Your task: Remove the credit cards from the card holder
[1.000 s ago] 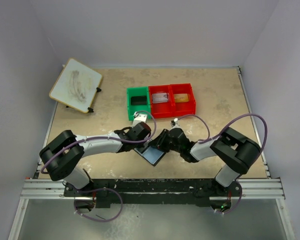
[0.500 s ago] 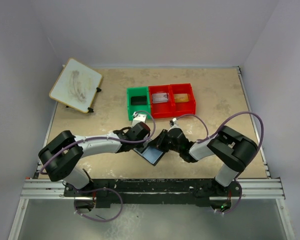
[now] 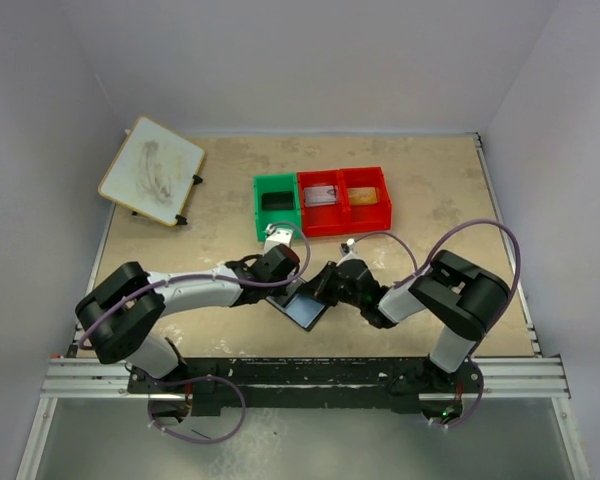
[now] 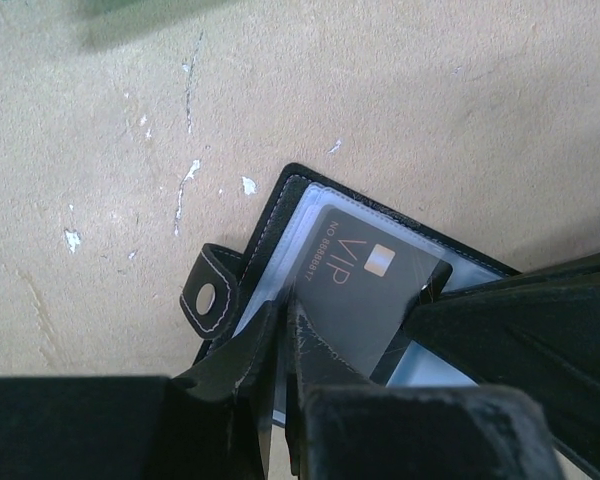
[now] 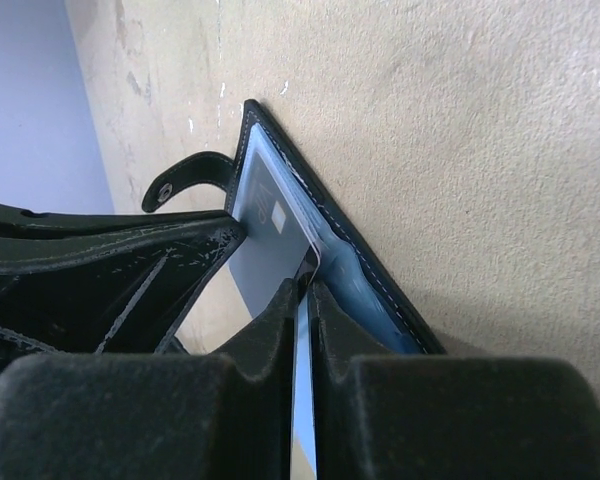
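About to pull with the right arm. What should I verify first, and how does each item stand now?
1. Jaws of the left gripper shut and resting on top of the card holder: ok.
2. Jaws of the right gripper pinching the credit card by its edge: ok.
3. Holder open, snap tab unfastened: ok.
4. Card free of its pocket: cannot tell; the jaws hide its lower end.
5. More cards left inside: cannot tell.
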{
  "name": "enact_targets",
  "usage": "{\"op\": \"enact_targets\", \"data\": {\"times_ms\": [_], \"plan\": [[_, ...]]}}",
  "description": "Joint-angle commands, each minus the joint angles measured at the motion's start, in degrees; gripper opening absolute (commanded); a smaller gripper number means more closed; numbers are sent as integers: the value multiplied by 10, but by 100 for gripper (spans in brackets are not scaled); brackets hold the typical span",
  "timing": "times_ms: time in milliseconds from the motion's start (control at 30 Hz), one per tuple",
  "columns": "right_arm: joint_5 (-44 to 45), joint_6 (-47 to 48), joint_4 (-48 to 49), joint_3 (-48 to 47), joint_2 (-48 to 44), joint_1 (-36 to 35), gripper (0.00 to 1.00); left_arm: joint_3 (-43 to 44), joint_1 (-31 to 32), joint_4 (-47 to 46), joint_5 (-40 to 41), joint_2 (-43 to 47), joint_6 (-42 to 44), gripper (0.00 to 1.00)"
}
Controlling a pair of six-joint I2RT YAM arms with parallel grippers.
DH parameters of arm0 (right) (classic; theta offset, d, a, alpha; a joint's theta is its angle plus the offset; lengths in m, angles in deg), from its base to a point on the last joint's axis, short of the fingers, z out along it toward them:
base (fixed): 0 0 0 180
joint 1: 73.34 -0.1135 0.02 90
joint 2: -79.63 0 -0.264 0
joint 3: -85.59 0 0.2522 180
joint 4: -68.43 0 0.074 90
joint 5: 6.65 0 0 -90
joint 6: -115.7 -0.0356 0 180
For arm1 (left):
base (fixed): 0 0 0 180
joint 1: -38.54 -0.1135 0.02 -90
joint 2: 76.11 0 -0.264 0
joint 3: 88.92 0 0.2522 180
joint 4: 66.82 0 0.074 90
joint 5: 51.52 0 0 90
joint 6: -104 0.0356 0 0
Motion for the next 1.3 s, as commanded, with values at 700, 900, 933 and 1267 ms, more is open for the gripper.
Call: {"op": "enact_targets", "data": {"times_ms": [700, 900, 933, 1267], "plan": [[-3, -23, -31, 36, -15, 7, 0, -11, 1, -8, -32, 17, -9, 46], [-45, -30, 95, 69, -8, 12, 0, -16, 1, -16, -45, 10, -12, 41], [-47, -29, 93, 67, -9, 12, 0, -16, 1, -15, -44, 11, -11, 40], [-41, -26, 49, 67, -53, 17, 0, -15, 1, -5, -40, 17, -6, 30]]}}
